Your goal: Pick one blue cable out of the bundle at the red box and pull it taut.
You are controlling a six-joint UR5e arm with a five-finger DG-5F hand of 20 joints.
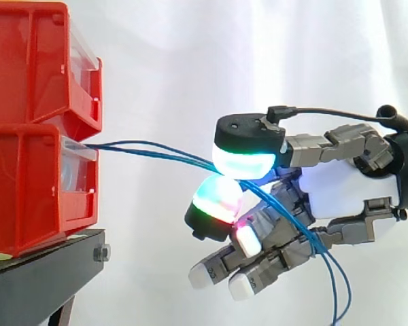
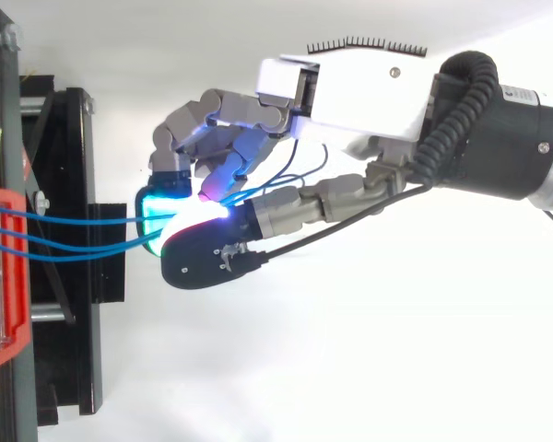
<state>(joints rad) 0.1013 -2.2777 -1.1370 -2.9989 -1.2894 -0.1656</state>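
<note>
Hand (image 1: pixel 343 187) pinching blue cable (image 1: pixel 122 145) between glowing pads (image 1: pixel 245 161), cable running nearly straight out from red box (image 1: pixel 27 190); thin, limp, slippery, likely needing firm pinch mid-span, away from box

Between box (image 1: pixel 34 183) and robot hand (image 1: pixel 347 187), cables (image 1: pixel 112 145)

No legible text, labels or numbers

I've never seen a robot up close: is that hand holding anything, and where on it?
Yes: the hand pinches the blue cables between its glowing pads, partway along, between the red box and their hanging ends.
</note>
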